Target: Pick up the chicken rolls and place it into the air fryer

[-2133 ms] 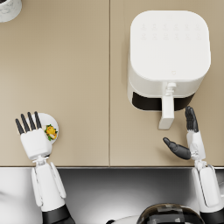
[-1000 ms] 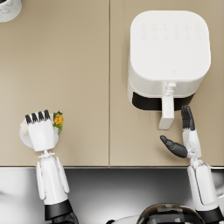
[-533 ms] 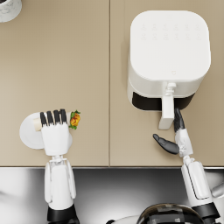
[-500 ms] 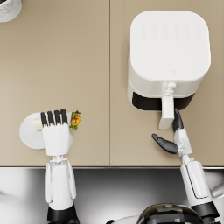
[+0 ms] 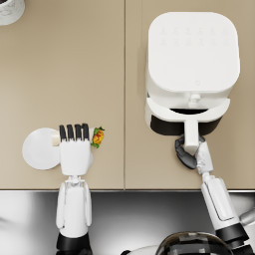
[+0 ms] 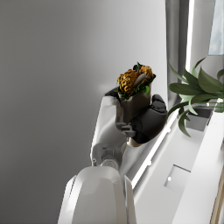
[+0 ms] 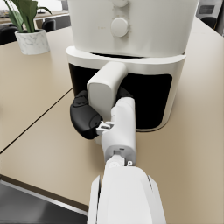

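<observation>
Now the left hand holds the chicken roll up off the surface, fingers wrapped around it. The right hand grips the air fryer handle, likely to open it.

So colour-wise it's a pretty muted setup. The countertop is a flat beige/tan with one thin darker seam running through it, and there's a brushed steel-grey strip along its 6 o'clock edge. The air fryer is plain white with a black band around the drawer opening and a white handle. Both arms are white with dark, near-black hands: left hand, right hand. The chicken roll is the only bright thing: golden-orange crumb, green leaves, brownish wrap. The plate is plain white. At 11 o'clock sits a white, faintly marbled pot with green leaves.
</observation>
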Robot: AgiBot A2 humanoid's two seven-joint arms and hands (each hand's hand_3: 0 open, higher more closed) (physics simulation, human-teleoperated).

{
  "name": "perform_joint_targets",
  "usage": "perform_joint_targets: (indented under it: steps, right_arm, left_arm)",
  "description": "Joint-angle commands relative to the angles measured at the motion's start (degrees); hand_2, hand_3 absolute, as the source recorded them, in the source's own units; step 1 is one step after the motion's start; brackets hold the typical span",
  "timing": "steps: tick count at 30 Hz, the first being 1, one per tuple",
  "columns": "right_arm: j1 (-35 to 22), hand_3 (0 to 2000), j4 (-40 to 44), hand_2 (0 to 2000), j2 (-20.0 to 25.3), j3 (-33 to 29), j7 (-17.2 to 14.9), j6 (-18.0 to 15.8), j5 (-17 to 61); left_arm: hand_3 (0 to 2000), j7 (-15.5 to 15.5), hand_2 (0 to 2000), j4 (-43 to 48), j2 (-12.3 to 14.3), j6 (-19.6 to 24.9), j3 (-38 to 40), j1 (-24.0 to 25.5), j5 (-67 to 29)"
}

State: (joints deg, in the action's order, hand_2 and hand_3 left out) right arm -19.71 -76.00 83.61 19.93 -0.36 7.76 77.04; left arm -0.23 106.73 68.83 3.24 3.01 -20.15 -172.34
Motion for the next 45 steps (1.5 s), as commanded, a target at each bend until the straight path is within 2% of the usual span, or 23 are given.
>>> perform_joint_targets:
  steps: [1, 4, 7, 10, 12, 16, 19, 23, 27, 30, 32, 33, 34, 35, 36, 37, 38, 39, 40, 41, 42, 43, 45]
  right_arm:
    - [-0.1, 2000, -7.7, 2000, -0.6, 8.6, -0.1, 1.0, 0.0]
    - [1.6, 2000, -12.9, 2000, -4.7, 13.3, -0.4, 3.5, -0.1]
    - [1.4, 2000, -16.4, 2000, -8.4, 18.3, -0.5, 3.9, -0.2]
    - [-1.4, 2000, -19.2, 2000, -12.7, 25.5, 0.4, -3.5, -0.3]
    - [-3.4, 2000, -21.0, 2000, -15.3, 30.0, 0.8, -6.7, -0.3]
    - [-1.3, 2000, -23.7, 2000, -14.3, 30.0, 1.4, -7.1, -0.3]
    - [0.6, 2000, -25.5, 2000, -13.7, 30.0, 1.3, -6.9, -0.4]
    - [3.5, 2000, -27.6, 2000, -12.0, 29.9, 1.1, -6.7, -0.4]
    - [5.0, 2000, -29.8, 2000, -12.0, 29.9, 1.0, -6.1, -0.4]
    - [7.3, 2000, -30.6, 2000, -10.4, 29.9, 0.9, -5.6, -0.4]
    - [7.7, 2000, -31.0, 2000, -10.4, 29.9, 0.9, -5.6, -0.4]
    - [7.9, 2000, -31.2, 2000, -10.2, 29.9, 0.9, -5.7, -0.4]
    - [6.6, 2000, -28.0, 2000, -38.8, 26.7, 0.9, -5.7, -0.5]
    - [7.9, 2000, -31.6, 2000, -9.9, 29.9, 0.8, -5.8, -0.5]
    - [7.1, 2000, -28.4, 2000, -39.1, 26.7, 0.8, -5.7, -0.5]
    - [7.7, 2000, -31.9, 2000, -9.9, 29.8, 0.8, -5.8, -0.5]
    - [7.5, 2000, -31.7, 2000, -9.9, 29.8, 0.7, -5.8, -0.5]
    - [7.4, 2000, -28.7, 2000, -39.4, 26.9, 0.7, -5.8, -0.5]
    - [7.4, 2000, -31.9, 2000, -9.9, 29.8, 0.7, -5.8, -0.5]
    - [7.1, 2000, -32.0, 2000, -10.1, 29.8, 0.6, -5.9, -0.5]
    - [7.4, 2000, -28.9, 2000, -39.6, 27.1, 0.6, -6.0, -0.5]
    - [6.6, 2000, -31.7, 2000, -10.4, 29.8, 0.6, -6.2, -0.5]
    - [6.0, 2000, -31.7, 2000, -11.0, 29.8, 0.6, -6.8, -0.4]
  left_arm:
    - [2000, 0.0, 2000, -0.2, 0.4, 0.0, -3.4, -2.0, 0.0]
    - [2000, 0.0, 2000, 0.1, 1.0, 0.0, -6.1, -2.6, 0.0]
    - [2000, 0.0, 2000, 0.8, 1.9, 0.0, -7.2, -4.3, 0.0]
    - [2000, 0.0, 2000, 1.4, 2.6, 0.0, -8.1, -5.2, 5.0]
    - [2000, 0.0, 2000, 1.5, 3.0, 0.0, -8.5, -5.5, 10.1]
    - [2000, 0.0, 2000, 1.0, 4.2, 0.0, -10.5, -7.2, 19.4]
    - [2000, 0.0, 2000, -0.3, 6.5, 0.0, -13.1, -10.4, 22.3]
    - [2000, 0.0, 2000, -2.8, 11.9, 0.1, -16.9, -16.1, 23.5]
    - [2000, 0.0, 2000, -4.4, 15.6, 0.1, -21.1, -18.8, 23.9]
    - [2000, 0.0, 2000, -7.0, 19.4, 0.1, -23.3, -21.9, 23.9]
    - [2000, 0.0, 2000, -9.9, 20.5, 0.1, -25.5, -24.1, 24.0]
    - [2000, 0.0, 2000, -11.4, -0.4, 0.1, -51.8, -41.2, 24.0]
    - [2000, 0.0, 2000, -13.0, 17.1, -0.1, -32.3, -29.1, 24.0]
    - [2000, 0.0, 2000, -13.9, 17.0, 0.2, -33.7, -30.1, 23.9]
    - [2000, 0.1, 2000, -14.9, 17.8, 0.4, -34.7, -30.8, 23.9]
    - [2000, 0.1, 2000, -16.1, 18.6, 0.6, -35.1, -31.5, 23.9]
    - [2000, 0.1, 2000, -17.9, 19.6, 0.7, -35.7, -32.3, 23.9]
    - [2000, 0.1, 2000, -19.4, 20.1, 0.8, -36.4, -32.7, 23.9]
    - [1673, 0.1, 639, -20.6, 20.1, 0.9, -36.7, -32.6, 24.0]
    - [1347, 0.1, 0, -20.9, 20.0, -0.2, -36.4, -32.2, 23.9]
    - [1020, 0.1, 0, -20.4, 19.5, -0.6, -35.8, -31.3, 23.9]
    - [693, 0.2, 0, -19.0, 18.6, -1.0, -35.2, -30.0, 23.9]
    - [40, 0.2, 0, -15.8, 16.8, -1.4, -32.2, -27.0, 23.9]
